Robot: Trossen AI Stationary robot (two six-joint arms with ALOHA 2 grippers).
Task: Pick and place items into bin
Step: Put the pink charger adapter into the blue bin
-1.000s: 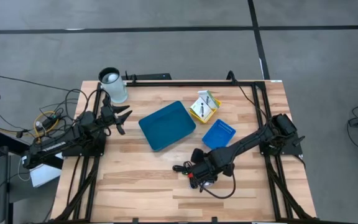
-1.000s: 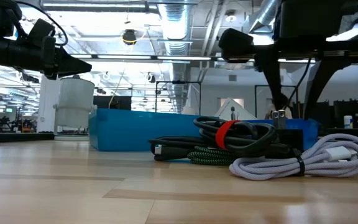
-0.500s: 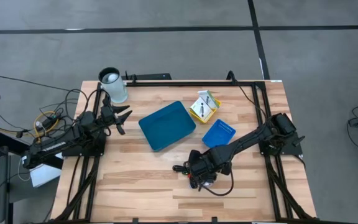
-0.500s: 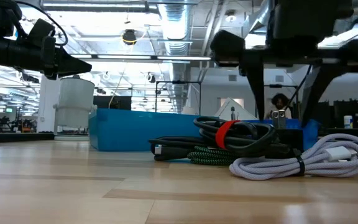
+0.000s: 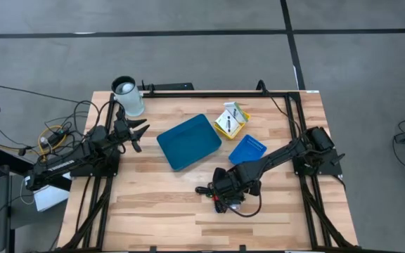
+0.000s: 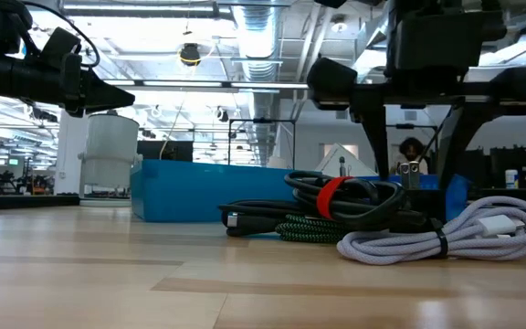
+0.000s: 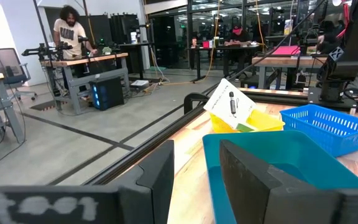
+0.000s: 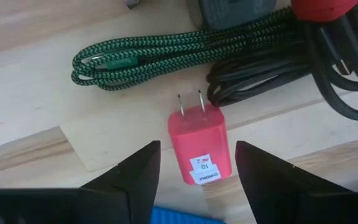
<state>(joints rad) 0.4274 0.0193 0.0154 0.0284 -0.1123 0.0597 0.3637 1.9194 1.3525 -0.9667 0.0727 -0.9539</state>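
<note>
A pile of coiled cables lies near the table's middle: black cables bound by a red strap, a green braided cable and a white cable. A pink-red plug charger lies flat on the wood beside them. My right gripper hovers open just above the charger, one finger on either side of it, without touching. A white packet with green marks stands in a yellow basket near the far edge. The teal bin stands left of centre. My left gripper waits open beside the bin.
A small blue basket sits between the teal bin and the right arm. A white cylinder stands at the far left corner. A black frame runs along the far edge. Bare wood lies along the near edge. A person shows far off beyond the table.
My right gripper has moved a little toward the table's left edge, over the cable pile, staying open. The cables and charger have kept their places.
</note>
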